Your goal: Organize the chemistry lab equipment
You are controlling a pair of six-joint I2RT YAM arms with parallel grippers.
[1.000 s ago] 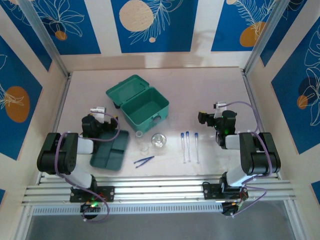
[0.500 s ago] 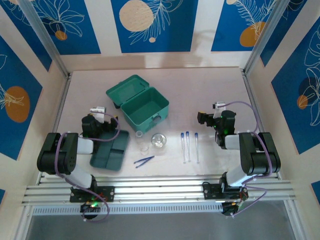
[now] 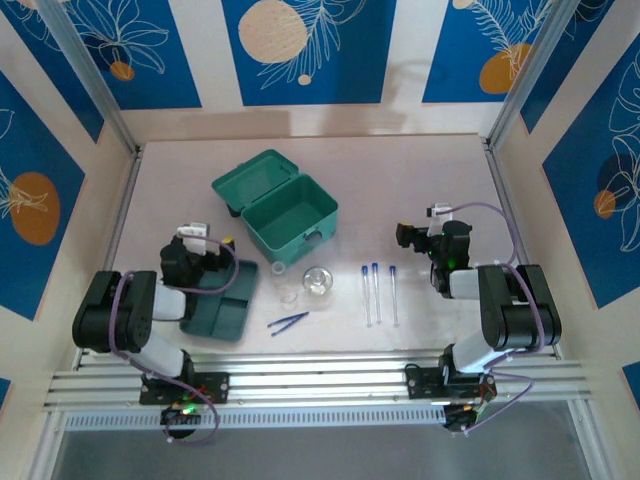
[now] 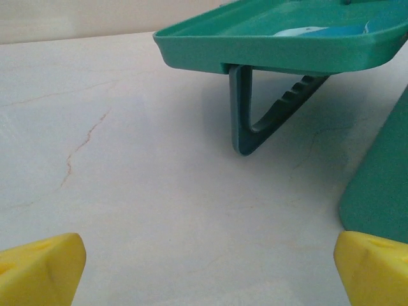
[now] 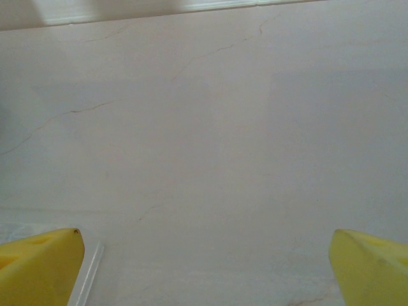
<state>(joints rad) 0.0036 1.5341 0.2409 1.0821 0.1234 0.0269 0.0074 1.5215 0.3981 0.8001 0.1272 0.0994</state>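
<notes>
The teal hinged case (image 3: 290, 215) lies open at the table's middle left, its lid (image 4: 280, 38) propped on a handle. In front of it stand a small clear beaker (image 3: 317, 281) and a tiny clear dish (image 3: 288, 296). Blue tweezers (image 3: 287, 321) lie nearer me. Three blue-capped tubes (image 3: 376, 288) lie side by side to the right. The dark-green divided tray (image 3: 222, 305) sits at the left. My left gripper (image 3: 224, 250) hovers open over the tray's far edge, facing the case (image 4: 382, 185). My right gripper (image 3: 405, 237) is open beside the tubes, with a clear flat piece's edge near its left finger.
A small clear round piece (image 3: 278, 268) sits by the case's front corner. Metal rails (image 3: 320, 385) run along the near edge, and frame posts (image 3: 515, 90) and side walls close in the table. Bare tabletop (image 3: 420, 180) lies behind the tubes.
My left wrist has drawn back a little toward me and turned, so a yellow fingertip now shows. The right arm and the objects have not moved.
</notes>
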